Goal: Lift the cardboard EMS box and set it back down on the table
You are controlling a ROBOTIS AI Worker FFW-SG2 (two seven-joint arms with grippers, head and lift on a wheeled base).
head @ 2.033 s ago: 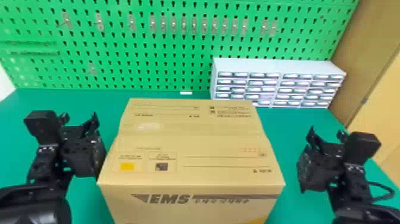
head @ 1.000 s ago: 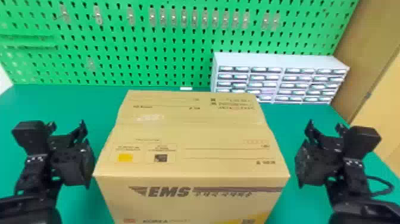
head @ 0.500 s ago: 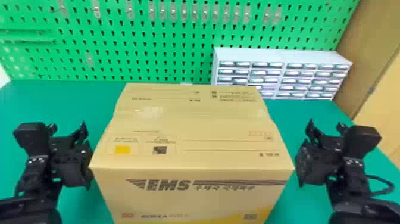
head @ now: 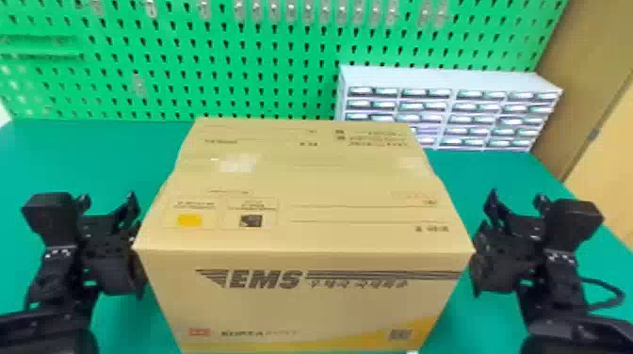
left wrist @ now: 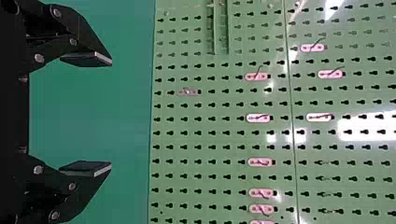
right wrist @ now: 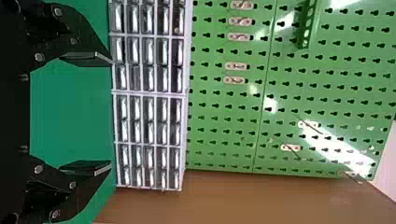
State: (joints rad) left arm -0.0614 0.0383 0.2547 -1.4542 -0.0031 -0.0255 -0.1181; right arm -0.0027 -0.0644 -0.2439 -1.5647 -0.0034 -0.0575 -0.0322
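Green pegboard [head: 282, 84] = far backdrop, upright behind table [head: 94, 164], prob. there to hang small stuff w/in reach. Table's green too, runs left to right under everything, so it's the set-down surface. Cardboard EMS box [head: 306, 301]: mid-table area, near side, printed front facing robot, top level, btwn the two grippers. Not held yet; to be lifted by side squeeze, prob. b/c it's too wide for one gripper; prob. on the table, but can't see its underside to be sure. Drawer cabinet [head: 424, 75] sits far right vs. pegboard, partly behind box, likely parked there to leave work area free.

Left gripper [left wrist: 111, 113]: fingers wide apart, nothing btwn them; its body's beside box's left side. Right gripper [right wrist: 111, 113]: same, wide apart & empty, body beside right side. So no grip yet, table keeps box level. Next: bring both in to box's sides to grip it, equal pressure, else box could tilt or slip; release only once base is flat on table. Smallest: metal hooks [head: 308, 12] on pegboard, nothing to do w/ this job.
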